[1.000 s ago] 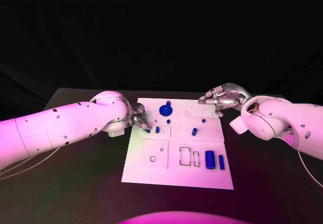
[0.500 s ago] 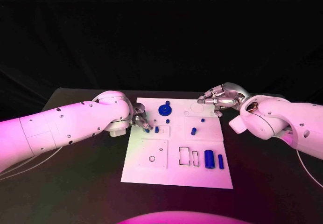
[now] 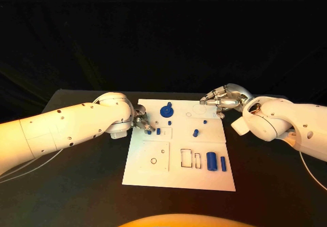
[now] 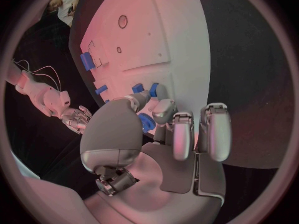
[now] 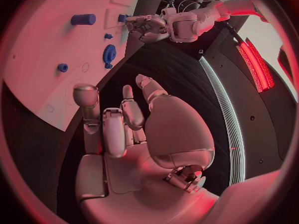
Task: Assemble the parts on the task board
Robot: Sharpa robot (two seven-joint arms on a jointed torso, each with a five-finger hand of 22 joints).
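Observation:
The white task board point(image 3: 178, 170) lies in the middle of the table. On it are a blue gear point(image 3: 167, 111), small blue pegs point(image 3: 195, 133), a blue cylinder point(image 3: 212, 161) and a blue bar point(image 3: 223, 163). My left hand point(image 3: 141, 120) is at the board's left edge, its thumb and one finger brought together right at two small blue pieces point(image 4: 137, 88); whether it pinches one is hidden. The gear point(image 4: 146, 122) shows between its fingers. My right hand point(image 3: 221, 99) hovers at the board's far right corner, fingers point(image 5: 113, 129) apart and the palm empty.
The board has several empty outlined slots point(image 3: 186, 158) near its front and a round recess point(image 3: 200, 109) at the far right. Black tabletop point(image 3: 89, 184) surrounds the board. My two forearms flank the board on either side.

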